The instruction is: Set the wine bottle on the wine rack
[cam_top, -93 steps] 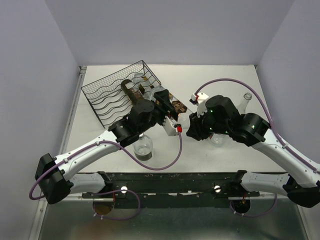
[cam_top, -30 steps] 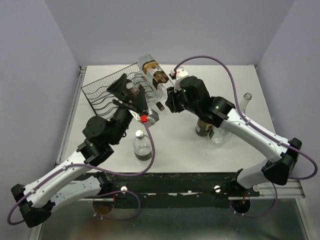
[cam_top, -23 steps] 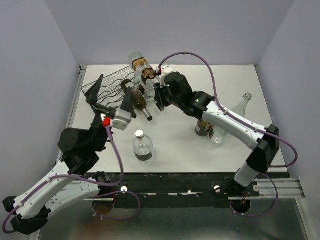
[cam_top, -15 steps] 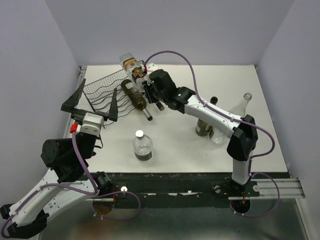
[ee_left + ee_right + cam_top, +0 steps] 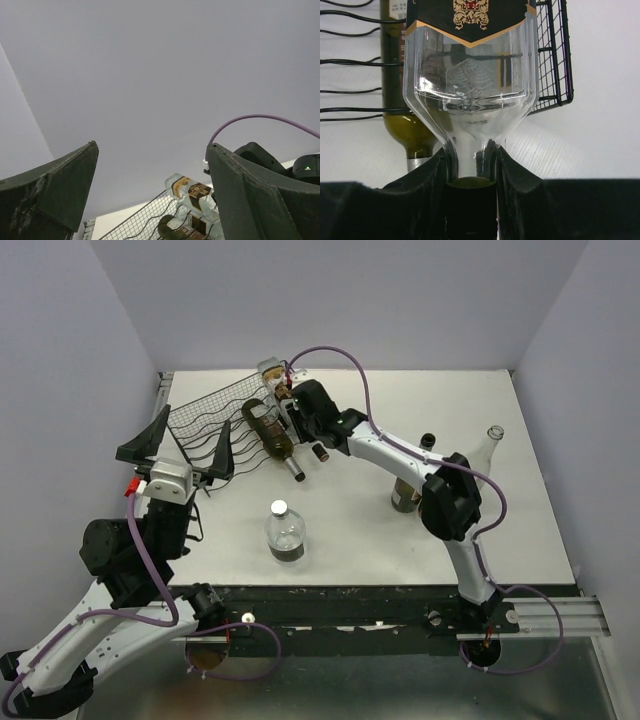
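The black wire wine rack [image 5: 198, 423] stands at the far left, with a dark olive bottle [image 5: 268, 428] lying in it, neck towards the table's middle. My right gripper [image 5: 303, 412] is shut on the neck of a clear wine bottle [image 5: 273, 377] with a black and gold label, holding it over the rack's right end beside the olive bottle. In the right wrist view the fingers [image 5: 432, 175] clamp the clear bottle's [image 5: 470, 75] neck, with the rack [image 5: 552, 55] behind. My left gripper [image 5: 185, 450] is open, empty and raised, near the rack's front; it points up at the back wall [image 5: 152, 190].
A small clear bottle with a white cap [image 5: 285, 532] stands near the front middle. A dark bottle [image 5: 404, 497] and a tall clear bottle [image 5: 487, 448] stand at the right behind my right arm. A small dark cap [image 5: 322, 452] is the neck end of another bottle lying in the rack.
My right arm has carried the clear bottle left from the table's middle to the rack's right end. My left arm has let go of the clear bottle and drawn back to the near left, open.
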### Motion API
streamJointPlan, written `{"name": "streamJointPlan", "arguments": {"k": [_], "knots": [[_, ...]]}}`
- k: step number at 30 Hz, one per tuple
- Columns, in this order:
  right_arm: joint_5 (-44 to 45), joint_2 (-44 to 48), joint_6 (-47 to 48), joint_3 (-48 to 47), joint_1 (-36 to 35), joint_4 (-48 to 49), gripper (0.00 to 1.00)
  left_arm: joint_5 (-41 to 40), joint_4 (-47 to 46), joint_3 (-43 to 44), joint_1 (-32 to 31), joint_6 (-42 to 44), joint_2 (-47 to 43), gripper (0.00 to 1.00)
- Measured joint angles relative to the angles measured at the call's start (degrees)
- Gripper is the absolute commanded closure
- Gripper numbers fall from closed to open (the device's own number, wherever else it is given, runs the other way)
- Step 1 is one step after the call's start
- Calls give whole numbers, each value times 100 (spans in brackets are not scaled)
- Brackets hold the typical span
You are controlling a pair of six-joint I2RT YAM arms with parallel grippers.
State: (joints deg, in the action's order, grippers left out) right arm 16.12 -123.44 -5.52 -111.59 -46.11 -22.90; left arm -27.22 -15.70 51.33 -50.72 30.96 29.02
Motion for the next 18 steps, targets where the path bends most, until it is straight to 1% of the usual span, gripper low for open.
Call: {"name": "streamJointPlan", "arguments": {"k": [3,10,12,13,14,16,18], "knots": [[-7,-127,4,-20,79,-72,100,-26,96,0,0,-46,9,1],[-101,-431,9,-581,227,-387,100,-85,605,74,0,-289,46,1],[-103,-466,7,-656,234,-411,98,-87,730,79,0,-348,44,1],[-103,-466,4,-662,234,-420,92,-90,804,79,0,-380,39,1],[-101,-466,2,-664,234,-424,83,-90,870,79,0,-407,28,1],[-107,-466,2,-664,236,-442,61,-92,957,79,0,-461,-4,1],[-120,-466,-2,-664,245,-459,50,-96,1021,79,0,-496,-66,1]]}}
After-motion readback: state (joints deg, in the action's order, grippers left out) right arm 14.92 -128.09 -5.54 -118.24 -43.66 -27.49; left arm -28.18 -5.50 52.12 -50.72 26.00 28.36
